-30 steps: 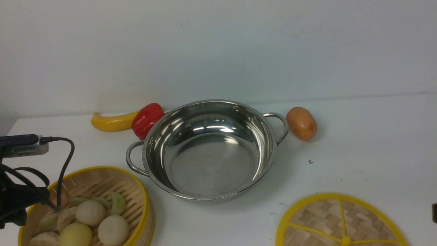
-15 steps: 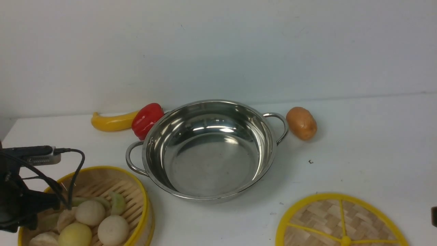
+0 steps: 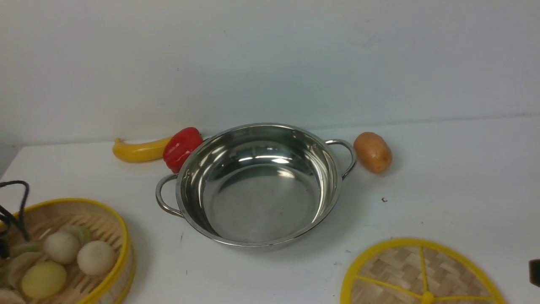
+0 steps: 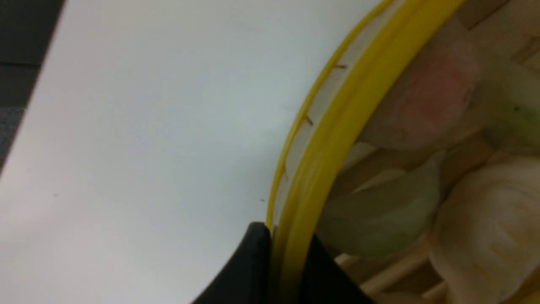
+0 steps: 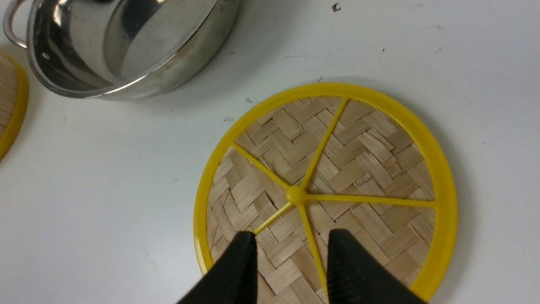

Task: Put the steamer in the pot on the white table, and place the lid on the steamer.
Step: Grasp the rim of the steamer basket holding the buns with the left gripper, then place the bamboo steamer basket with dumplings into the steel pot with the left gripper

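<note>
The left gripper [image 4: 286, 238] was clamped across the yellow rim of the steamer [image 3: 67, 201], at the near left of the white table [image 3: 443, 169]. The right gripper [image 5: 293, 234] hovered part-open and empty over the lid [image 5: 358, 169]. The pot [image 3: 261, 202] lay at 2 o'clock from the steamer, and the left arm was judged the nearer to it.

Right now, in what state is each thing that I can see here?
steamer, holds buns, outside pot, rim gripped.
left gripper, shut on steamer rim.
pot, upright, empty.
lid, flat on table, not held.
right gripper, open over lid, holding nothing.
pepper, lying by pot.
banana, lying beside pepper.
potato, lying by pot.
</note>
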You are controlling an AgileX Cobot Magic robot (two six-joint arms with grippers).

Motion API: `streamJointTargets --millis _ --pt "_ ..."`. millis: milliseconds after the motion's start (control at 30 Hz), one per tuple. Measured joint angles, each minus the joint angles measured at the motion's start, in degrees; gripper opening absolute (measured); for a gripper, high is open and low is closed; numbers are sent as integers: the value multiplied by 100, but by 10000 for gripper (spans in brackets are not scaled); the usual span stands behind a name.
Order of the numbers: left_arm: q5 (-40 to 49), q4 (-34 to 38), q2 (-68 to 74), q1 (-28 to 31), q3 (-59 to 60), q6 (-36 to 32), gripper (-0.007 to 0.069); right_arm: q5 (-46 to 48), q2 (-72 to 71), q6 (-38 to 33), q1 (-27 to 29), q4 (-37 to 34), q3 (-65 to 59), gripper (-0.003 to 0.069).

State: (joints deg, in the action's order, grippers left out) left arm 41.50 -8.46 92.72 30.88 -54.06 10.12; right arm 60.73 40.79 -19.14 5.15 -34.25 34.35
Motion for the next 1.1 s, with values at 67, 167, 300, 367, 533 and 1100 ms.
streamJointTargets --millis 67,167,300,367,533,1100 --pt "239 65 -184 95 -186 -311 39 19 0 0 0 0 0 248" --pt "805 345 -388 96 -700 -833 41 57 0 0 0 0 0 248" --pt "1589 752 -441 -133 -1555 -1324 41 76 13 0 -12 0 0 248" --pt "1862 846 -435 -291 -1964 -1407 41 84 53 0 -82 0 0 248" --pt "2330 1055 -258 -1019 -3116 -1462 41 104 316 0 -415 136 0 248" --pt "2633 1092 2868 -4194 -5981 -1067 41 -82 691 0 -643 254 0 248"
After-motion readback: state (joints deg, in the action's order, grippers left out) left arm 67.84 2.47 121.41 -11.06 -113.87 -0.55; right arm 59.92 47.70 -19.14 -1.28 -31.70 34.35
